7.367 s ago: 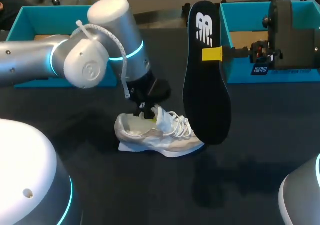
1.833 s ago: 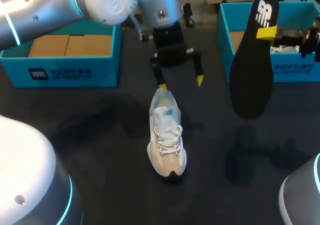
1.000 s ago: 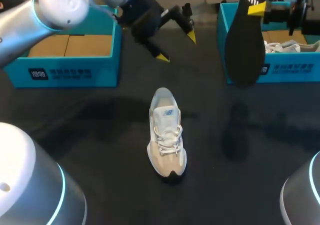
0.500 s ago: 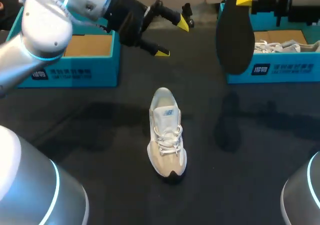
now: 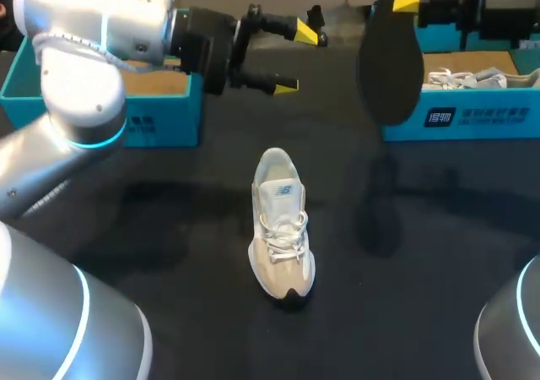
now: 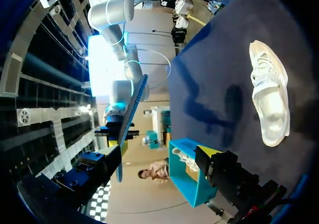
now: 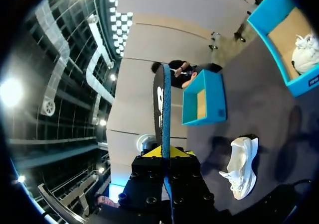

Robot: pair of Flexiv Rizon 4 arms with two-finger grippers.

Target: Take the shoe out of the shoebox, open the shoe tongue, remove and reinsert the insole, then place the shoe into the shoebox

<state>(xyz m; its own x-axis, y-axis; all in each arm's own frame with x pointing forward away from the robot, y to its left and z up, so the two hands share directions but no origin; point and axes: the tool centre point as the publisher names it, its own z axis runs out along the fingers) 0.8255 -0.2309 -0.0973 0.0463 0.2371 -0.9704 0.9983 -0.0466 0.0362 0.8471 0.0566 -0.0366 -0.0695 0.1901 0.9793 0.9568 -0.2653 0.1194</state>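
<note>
A handover comes next: the right fingers (image 5: pixel 407 0), pinched on the insole (image 5: pixel 390 55) up beyond the shoe (image 5: pixel 283 224), should hold it out while the left fingers (image 5: pixel 305 34), spread wide and empty, reach for it. The dark counter (image 5: pixel 169 253) carries the shoe, a blue shoebox (image 5: pixel 472 118) beyond it

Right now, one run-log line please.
left hand: open, empty | right hand: shut on black foam insole | white laced sneaker: upright, ungripped

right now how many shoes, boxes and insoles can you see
shoes: 2, table shoe and boxed shoe
boxes: 2, left box and right box
insole: 1
total: 5
</note>
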